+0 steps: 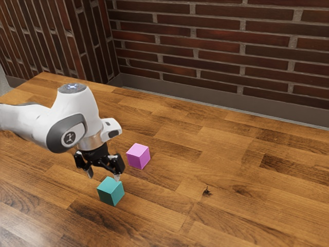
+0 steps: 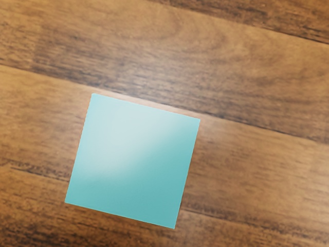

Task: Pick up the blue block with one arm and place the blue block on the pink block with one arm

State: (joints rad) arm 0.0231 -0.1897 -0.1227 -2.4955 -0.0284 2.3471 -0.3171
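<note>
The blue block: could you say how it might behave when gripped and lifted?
The blue block looks a rigid, flat-faced cube, so it probably keeps its shape when squeezed. Resting flat on the table, it seems unlikely to roll or tip. Sheen on its top hints at slight slipperiness.

The counter (image 1: pixel 247 170) is wood: long planks with dark, streaked grain under a smooth, faintly lustrous varnish. We see the blue block (image 1: pixel 110 191) as a smooth, plain-faced solid whose upper face carries a soft pale sheen in the wrist view. The pink block (image 1: pixel 138 156) is equally smooth and matt. The brick wall (image 1: pixel 231 46) is rough, matt masonry with pale mortar joints. The arm (image 1: pixel 67 123) wears a smooth white shell, plastic by its look, with grey insets; the hand (image 1: pixel 104 176) is matt black.
</note>
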